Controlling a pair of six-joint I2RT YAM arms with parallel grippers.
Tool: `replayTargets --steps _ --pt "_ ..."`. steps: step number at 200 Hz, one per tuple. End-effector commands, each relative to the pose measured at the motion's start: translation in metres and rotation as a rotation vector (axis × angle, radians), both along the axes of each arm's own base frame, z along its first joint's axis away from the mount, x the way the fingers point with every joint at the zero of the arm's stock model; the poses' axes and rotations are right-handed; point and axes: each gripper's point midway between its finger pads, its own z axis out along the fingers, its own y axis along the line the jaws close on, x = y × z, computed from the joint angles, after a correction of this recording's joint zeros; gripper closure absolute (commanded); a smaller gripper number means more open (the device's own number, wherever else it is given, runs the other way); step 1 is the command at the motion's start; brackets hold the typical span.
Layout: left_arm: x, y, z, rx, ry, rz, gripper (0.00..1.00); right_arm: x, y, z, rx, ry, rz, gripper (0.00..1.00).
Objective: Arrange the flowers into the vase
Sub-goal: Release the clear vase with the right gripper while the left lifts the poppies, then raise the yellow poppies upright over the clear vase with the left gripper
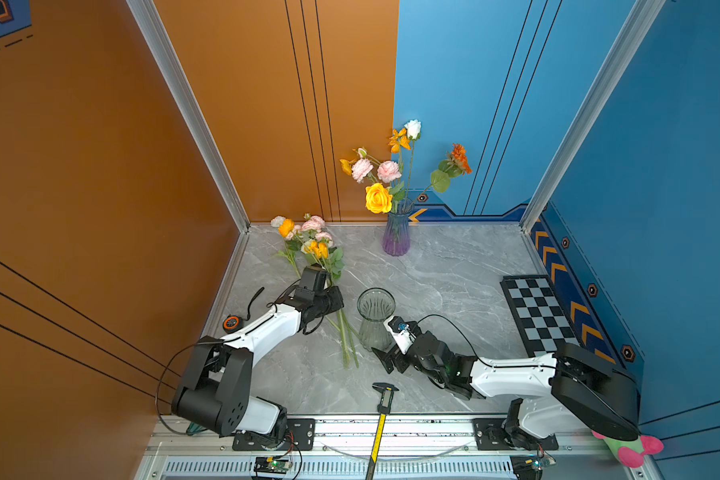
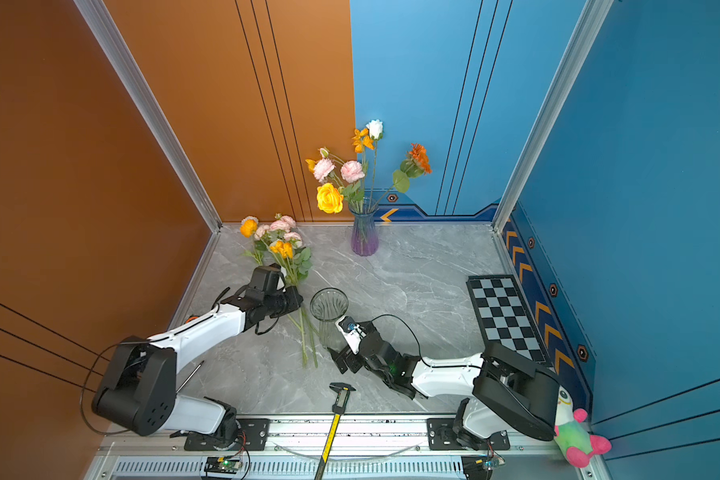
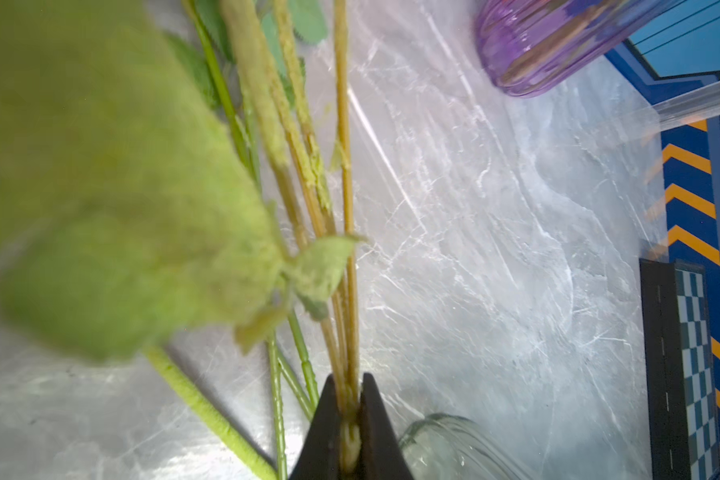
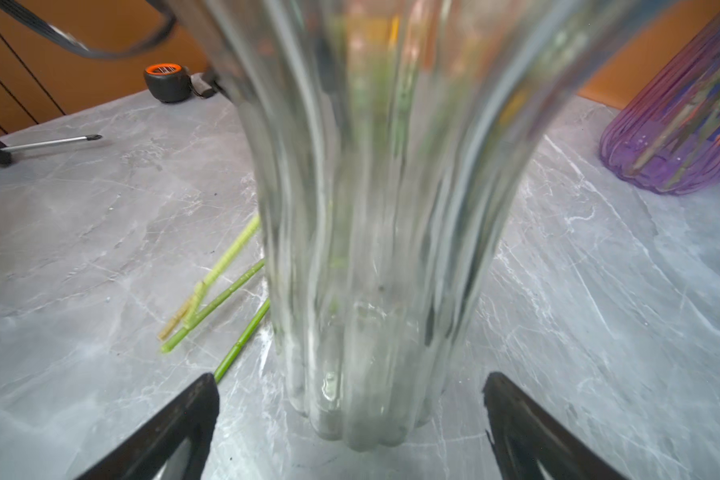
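Two vases are standing on the marble table [image 1: 454, 282]: clear vase [image 1: 375, 320] near, purple vase [image 1: 396, 235] far; orange wall [image 1: 100, 166] left, blue wall [image 1: 661, 166] right. Left gripper [image 3: 350, 415] is pinching flower stems [image 3: 346, 208]; right gripper [image 4: 350, 377] is gaping.

Two vases – clear vase [image 1: 373, 328], purple vase [image 1: 396, 239] – two bunches of flowers [image 1: 314, 247], one calliper [image 1: 386, 399], one chessboard [image 1: 535, 309]

The grey marbled worktop [image 1: 454, 282] carried a loose bunch of flowers [image 1: 312, 245] lying at the rear left, their stems running under the left claw [image 1: 336, 305]. A clear vase [image 1: 375, 316] stood upright at centre with the right claw [image 1: 387, 344] at its base. Also listed were a purple vase [image 1: 396, 237] of upright blooms at the back, a checkerboard [image 1: 537, 316], a tape measure [image 1: 231, 323] and a caliper [image 1: 385, 399].
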Motion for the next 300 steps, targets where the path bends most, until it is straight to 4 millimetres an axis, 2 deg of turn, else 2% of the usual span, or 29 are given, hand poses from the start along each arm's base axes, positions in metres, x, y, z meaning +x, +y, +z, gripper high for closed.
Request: replayTargets --steps 1,25,60,100,125,130,145,182,196,221,254,281,300 --pt "-0.002 0.013 0.032 0.123 -0.077 -0.036 1.00 0.022 0.005 0.020 0.094 -0.061 -0.082 0.00" --pt "-0.003 0.017 0.056 0.136 -0.149 -0.034 1.00 0.034 0.004 0.015 0.096 -0.079 -0.112 0.00" --pt "-0.008 0.017 0.073 0.133 -0.202 -0.053 1.00 0.052 -0.001 0.008 0.045 -0.114 -0.148 0.00" --pt "-0.016 0.020 0.105 0.164 -0.330 -0.087 1.00 0.066 -0.009 0.014 0.070 -0.135 -0.148 0.00" --pt "-0.021 0.017 0.128 0.155 -0.425 -0.119 1.00 0.055 -0.007 0.013 0.047 -0.112 -0.097 0.00" --pt "-0.019 0.014 0.141 0.138 -0.482 -0.124 1.00 0.052 -0.007 0.012 0.040 -0.106 -0.089 0.00" --pt "-0.022 0.007 0.163 0.108 -0.575 -0.146 1.00 0.038 -0.008 0.008 0.021 -0.092 -0.067 0.00" --pt "-0.034 -0.003 0.215 0.108 -0.816 -0.174 1.00 0.006 -0.024 0.000 -0.024 -0.053 -0.068 0.00" --pt "-0.038 -0.004 0.232 0.137 -0.904 -0.176 1.00 -0.005 -0.030 0.003 -0.043 -0.044 -0.066 0.00" --pt "-0.042 -0.002 0.258 0.136 -1.021 -0.142 1.00 -0.024 -0.032 0.030 -0.056 -0.063 -0.030 0.00" --pt "-0.046 -0.004 0.301 0.067 -1.156 -0.092 1.00 -0.031 -0.027 0.091 -0.038 -0.142 0.045 0.00" --pt "-0.051 -0.019 0.329 0.016 -1.220 -0.102 1.00 -0.037 -0.018 0.135 -0.007 -0.197 0.126 0.00" --pt "-0.057 -0.030 0.344 0.000 -1.261 -0.118 1.00 -0.038 -0.014 0.158 0.054 -0.222 0.154 0.00"
